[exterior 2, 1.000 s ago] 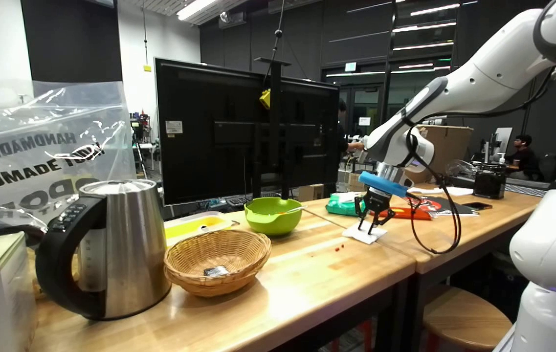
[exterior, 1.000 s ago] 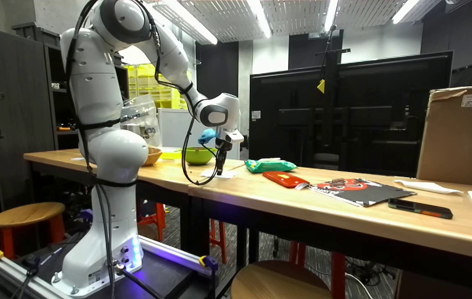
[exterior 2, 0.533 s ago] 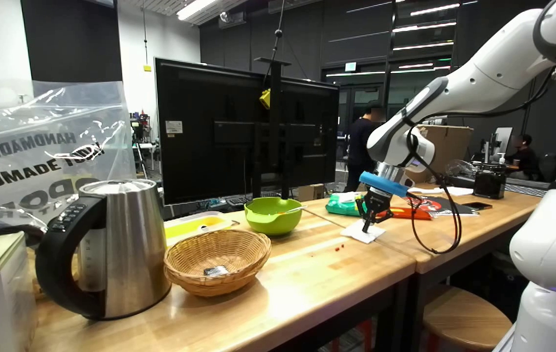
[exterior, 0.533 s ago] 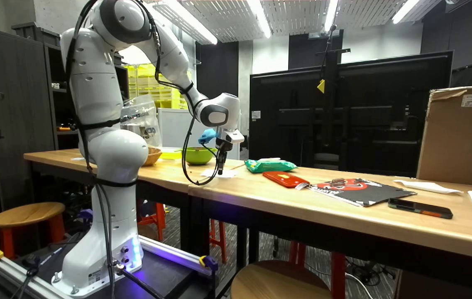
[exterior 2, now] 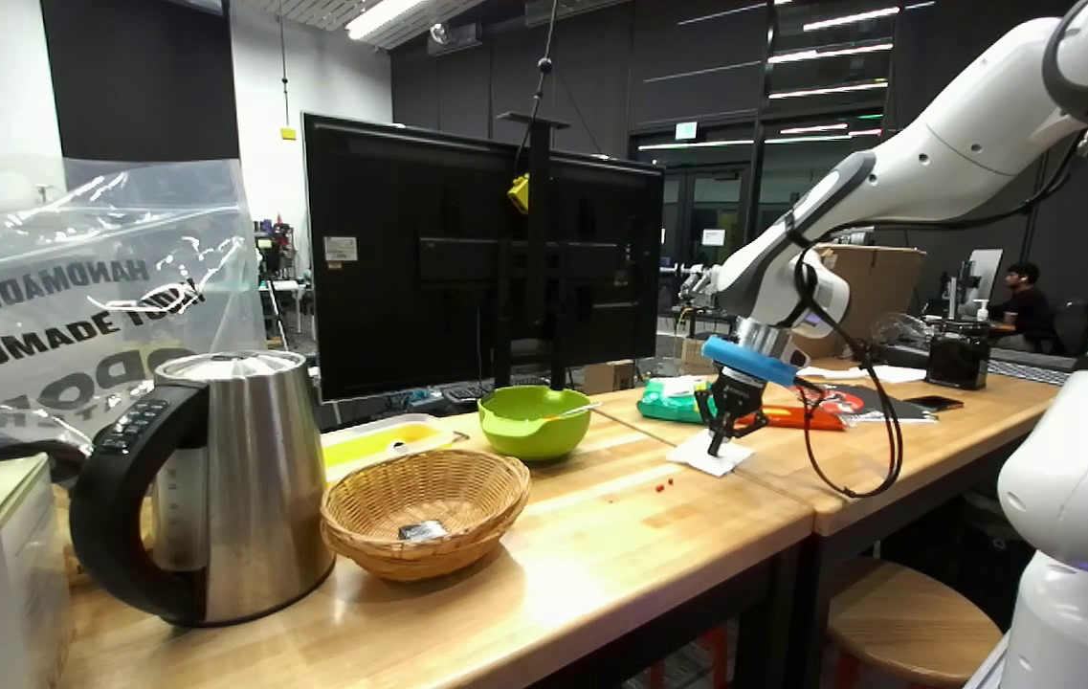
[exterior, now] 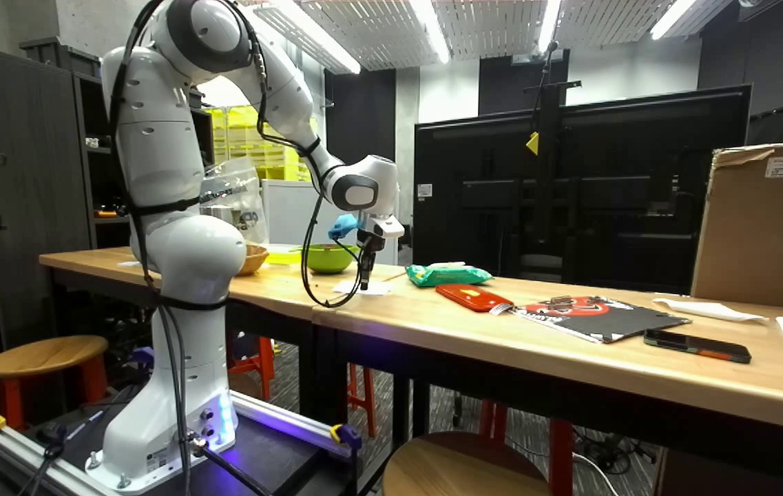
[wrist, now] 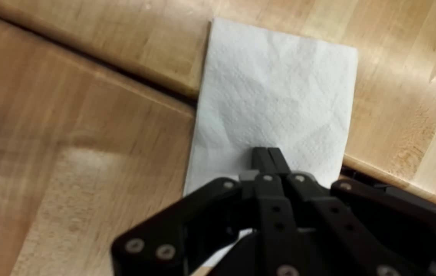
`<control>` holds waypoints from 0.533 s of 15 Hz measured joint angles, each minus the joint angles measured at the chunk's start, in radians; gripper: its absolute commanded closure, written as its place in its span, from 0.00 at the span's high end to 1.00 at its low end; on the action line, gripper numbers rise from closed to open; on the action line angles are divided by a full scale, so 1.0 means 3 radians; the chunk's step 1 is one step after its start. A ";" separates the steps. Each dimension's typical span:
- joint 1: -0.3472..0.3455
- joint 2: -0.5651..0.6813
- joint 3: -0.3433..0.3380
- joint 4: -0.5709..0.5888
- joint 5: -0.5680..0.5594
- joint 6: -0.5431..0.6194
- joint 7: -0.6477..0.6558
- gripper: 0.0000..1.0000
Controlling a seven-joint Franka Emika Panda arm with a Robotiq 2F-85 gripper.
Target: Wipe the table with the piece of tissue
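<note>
The piece of tissue [wrist: 279,92] is a white folded square lying flat on the table [wrist: 87,184], across the gap between two wooden tops. The tissue shows in both exterior views [exterior: 379,288] [exterior 2: 694,452]. My gripper [wrist: 267,149] points down at the middle of the tissue, its two black fingers together and their tips at its surface. No tissue shows pinched between the fingers; the contact under the tips is hidden. The gripper also shows in both exterior views [exterior: 365,286] [exterior 2: 715,450]. Small red bits [exterior 2: 664,485] lie on the table [exterior 2: 601,550] near the tissue.
A green bowl [exterior 2: 534,426], a wicker basket [exterior 2: 424,517] and a kettle [exterior 2: 256,478] stand on the table. Beyond the tissue lie a green pack [exterior: 450,275], a red case [exterior: 474,297], a black folder [exterior: 604,318] and a phone [exterior: 697,346].
One second ago the fingers stood apart over the tissue; by half a second ago they had come together. The tissue has shifted very slightly. The arm has hardly moved.
</note>
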 measured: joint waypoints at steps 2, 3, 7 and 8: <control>0.0039 0.0012 0.0004 0.0004 0.0000 -0.0001 0.0000 0.00; 0.0061 0.0015 0.0007 0.0007 0.0000 -0.0002 0.0000 0.00; 0.0146 0.0041 0.0033 0.0020 0.0000 -0.0002 0.0000 0.00; 0.0159 0.0046 0.0038 0.0028 0.0000 -0.0003 0.0000 0.00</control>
